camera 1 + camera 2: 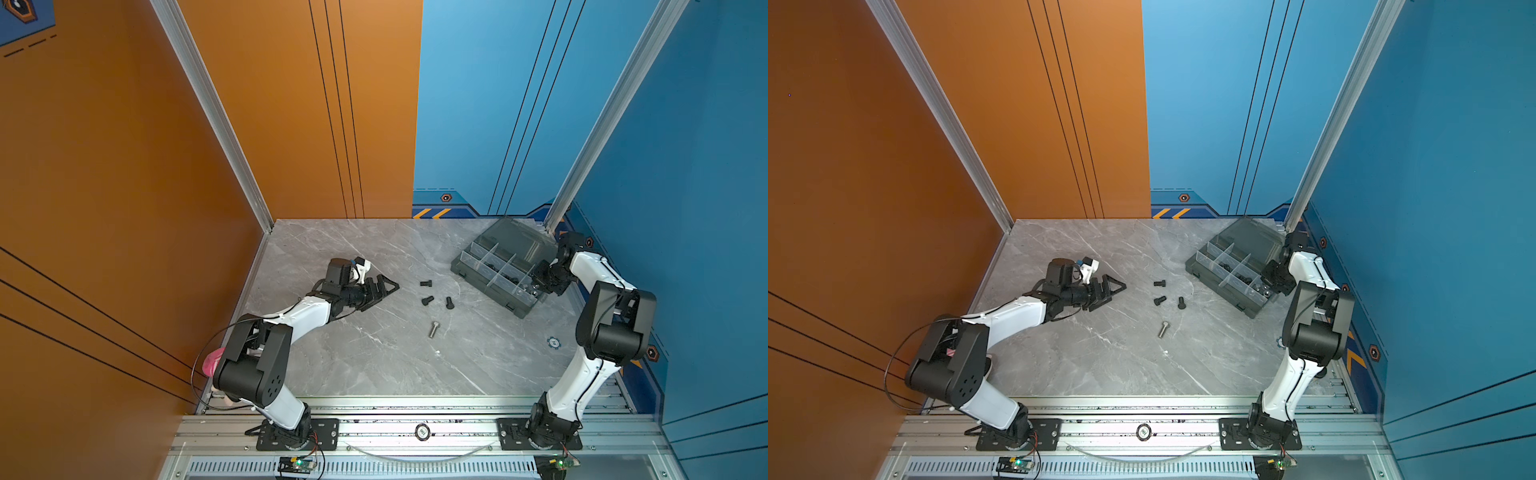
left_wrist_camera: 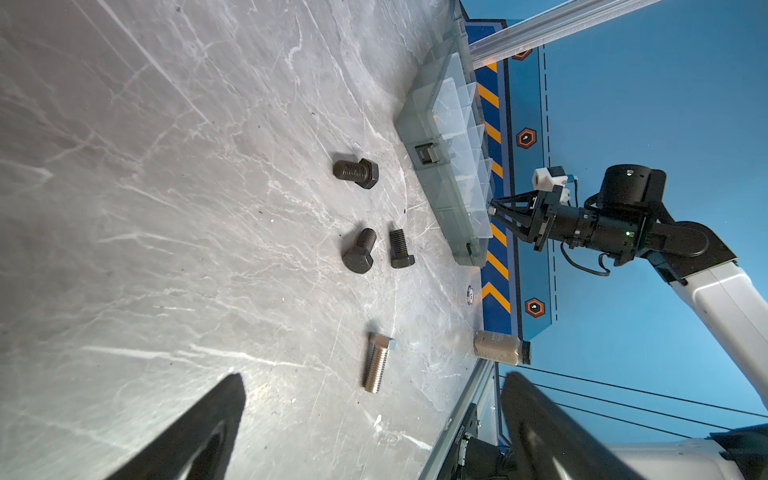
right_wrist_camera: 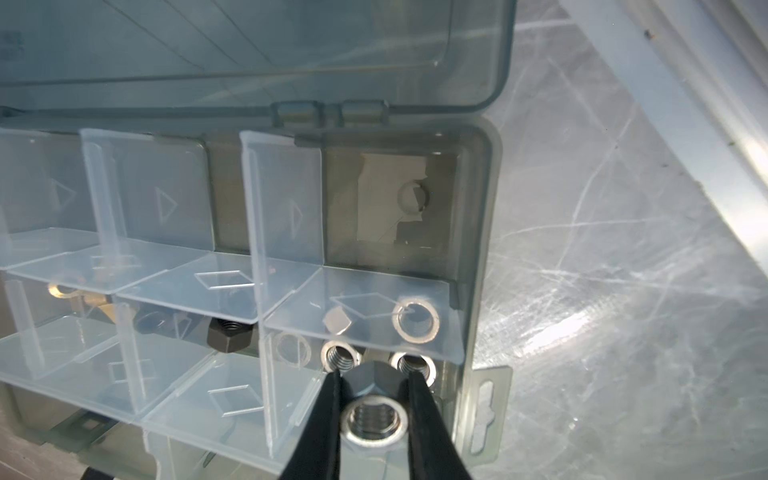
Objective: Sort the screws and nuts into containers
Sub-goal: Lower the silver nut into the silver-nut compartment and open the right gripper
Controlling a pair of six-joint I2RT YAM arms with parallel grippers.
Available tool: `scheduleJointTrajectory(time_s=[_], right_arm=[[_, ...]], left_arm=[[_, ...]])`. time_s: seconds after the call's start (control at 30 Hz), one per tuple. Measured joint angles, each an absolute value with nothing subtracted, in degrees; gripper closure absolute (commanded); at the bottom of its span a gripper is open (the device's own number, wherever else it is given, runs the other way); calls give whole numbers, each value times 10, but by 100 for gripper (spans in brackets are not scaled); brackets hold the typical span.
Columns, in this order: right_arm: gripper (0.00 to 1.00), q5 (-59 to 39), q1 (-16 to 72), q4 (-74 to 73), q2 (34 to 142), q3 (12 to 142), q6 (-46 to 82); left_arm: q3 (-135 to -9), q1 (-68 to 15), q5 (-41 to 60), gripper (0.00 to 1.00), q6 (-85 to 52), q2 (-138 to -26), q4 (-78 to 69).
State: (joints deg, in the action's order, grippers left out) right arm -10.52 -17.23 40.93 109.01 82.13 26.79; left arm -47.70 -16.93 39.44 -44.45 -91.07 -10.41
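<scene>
- In both top views the organiser box (image 1: pixel 483 286) (image 1: pixel 1217 284) sits at the far right of the worktop (image 1: pixel 374 361) with its lid (image 1: pixel 519 239) tipped back. The right arm (image 1: pixel 590 266) covers the box's near end, so the right jaws and anything in them are hidden.
- From above, the compartments' contents are only dark and bright specks.
- Three black bolts (image 1: pixel 425 284) (image 1: pixel 427 300) (image 1: pixel 449 302) lie loose mid-worktop, between the left jaws and the box. The silver hex-head bolt (image 1: pixel 434 329) lies nearer the arm bases. The left jaws stand spread, low over the worktop.
- Left wrist view: only the tips of the left jaws show, cut off by the frame edge and wide apart.
- Here the black bolts (image 2: pixel 356 174) (image 2: pixel 360 251) (image 2: pixel 401 249) are stubby and threaded with thick hex heads, each on its side. The silver hex-head bolt (image 2: pixel 377 361) is longer.
- The box's cloudy wall (image 2: pixel 440 199) blurs what is inside. A small grey cylinder (image 2: pixel 500 348) at the worktop's edge is too unclear to name.
- Right wrist view: the right jaws pinch a shiny silver hex nut (image 3: pixel 374 380) by its flats, its threaded bore facing the camera. Their lower parts are cut off.
- The nut is over the end compartment at the box's corner, where two more silver hex nuts (image 3: pixel 340 357) (image 3: pixel 413 363) lie.
- A black hex nut (image 3: pixel 226 334) lies in the next compartment. A brass winged nut (image 3: pixel 83 299) farther along is blurred behind the pale dividers (image 3: pixel 286 199).
</scene>
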Motion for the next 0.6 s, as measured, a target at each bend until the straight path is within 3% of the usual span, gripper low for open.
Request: scheduleJointTrajectory(time_s=[0.17, 0.27, 0.6], right_arm=[[77, -105, -170, 409, 1091, 821, 268], [69, -105, -168, 409, 1091, 821, 268], [65, -112, -168, 411, 1091, 826, 267]], left_arm=[[-477, -169, 394, 2, -444, -911, -104], [-477, -169, 394, 2, -445, -911, -105], [-477, -169, 395, 2, -445, -911, -105]])
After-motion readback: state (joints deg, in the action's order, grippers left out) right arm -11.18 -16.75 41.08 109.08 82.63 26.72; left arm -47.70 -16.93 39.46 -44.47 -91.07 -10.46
